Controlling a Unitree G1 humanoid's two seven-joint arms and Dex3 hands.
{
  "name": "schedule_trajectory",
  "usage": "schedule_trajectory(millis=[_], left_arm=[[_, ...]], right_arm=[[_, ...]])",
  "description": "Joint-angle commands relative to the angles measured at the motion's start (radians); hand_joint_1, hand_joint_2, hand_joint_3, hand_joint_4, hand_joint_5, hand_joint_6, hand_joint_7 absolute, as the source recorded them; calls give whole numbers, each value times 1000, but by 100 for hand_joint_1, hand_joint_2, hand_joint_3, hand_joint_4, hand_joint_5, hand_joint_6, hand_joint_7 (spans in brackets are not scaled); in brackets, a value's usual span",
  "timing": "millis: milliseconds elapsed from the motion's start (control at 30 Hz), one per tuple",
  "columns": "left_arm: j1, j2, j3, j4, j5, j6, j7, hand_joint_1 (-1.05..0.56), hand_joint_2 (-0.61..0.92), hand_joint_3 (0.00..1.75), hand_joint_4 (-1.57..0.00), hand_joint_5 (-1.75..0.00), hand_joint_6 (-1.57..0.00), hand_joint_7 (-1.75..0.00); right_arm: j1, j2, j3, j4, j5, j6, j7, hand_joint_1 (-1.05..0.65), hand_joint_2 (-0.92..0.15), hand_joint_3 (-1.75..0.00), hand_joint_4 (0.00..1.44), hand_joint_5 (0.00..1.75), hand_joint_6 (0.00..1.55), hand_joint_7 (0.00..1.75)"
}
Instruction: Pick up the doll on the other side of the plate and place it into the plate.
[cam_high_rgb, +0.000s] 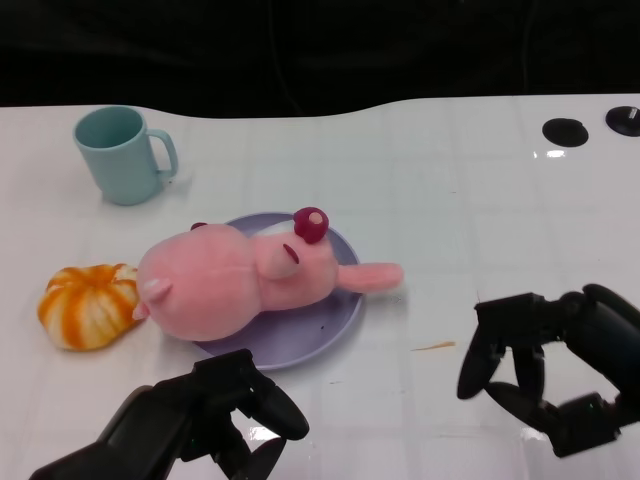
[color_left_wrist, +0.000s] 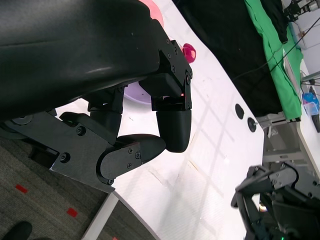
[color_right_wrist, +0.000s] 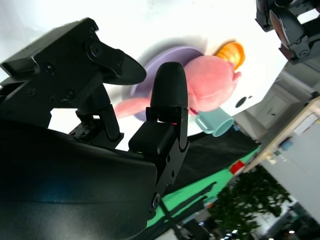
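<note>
Left robot hand (cam_high_rgb: 235, 405) is seen at the near edge of the bench (cam_high_rgb: 480, 220), fingers curled in, nothing held; its forearm is cut off by the picture's lower border. In the left wrist view the same robot hand (color_left_wrist: 150, 135) is shown with fingertips nearly meeting, nothing between them. Right robot hand (cam_high_rgb: 530, 360) is seen near the near right corner, fingers bent downward and nearly closed, nothing gripped; partly cut off at the right border. In the right wrist view its fingers (color_right_wrist: 167, 95) are nearly closed with a small gap between.

Just beyond the left robot hand a purple plate (cam_high_rgb: 335, 325) is placed, near the bench's middle. The pink doll (cam_high_rgb: 235, 280) is laid in the plate on its side, head overhanging the plate's left rim, one limb reaching past the right rim onto the bench. Most of the plate is hidden under the doll; only the near, far and right rim are shown. A dark red round part (cam_high_rgb: 311, 223) is seen at the doll's far side; what it is cannot be told.

An orange-and-white striped soft toy (cam_high_rgb: 88, 305) is laid just left of the doll's head, touching or nearly so. Near the far left corner a teal mug (cam_high_rgb: 122, 155) is stood upright, handle to the right; its inside cannot be made out. Two black round marks (cam_high_rgb: 565, 130) are seen at the far right edge.
</note>
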Motion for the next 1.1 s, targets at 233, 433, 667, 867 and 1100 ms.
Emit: schedule_trajectory(millis=[233, 433, 667, 867, 1100], left_arm=[[20, 22, 41, 12, -24, -17, -11, -27, 75, 76, -56, -162, -63, -127], [29, 33, 47, 24, -32, -37, -14, -26, 80, 68, -57, -163, -63, -127], [42, 32, 51, 45, -38, -64, -9, -20, 72, 85, -61, -161, -63, -130], [39, 34, 58, 55, -45, -73, -11, -24, 81, 68, -61, -163, -60, -133], [42, 34, 76, 67, -61, -79, -18, -21, 79, 73, -62, -163, -61, -131]], right_arm=[[5, 22, 3, 42, -5, 44, -34, 9, -26, -147, 89, 175, 83, 134], [-21, 18, 20, 98, -20, 23, -39, 6, -25, -148, 87, 175, 82, 141], [-38, 6, 37, 128, -35, 36, -28, 6, -26, -146, 85, 174, 80, 144], [-48, -6, 57, 129, -58, 54, -14, 1, -27, -145, 91, 175, 80, 144], [-53, -7, 77, 121, -75, 71, -12, 0, -26, -146, 95, 175, 85, 141]])
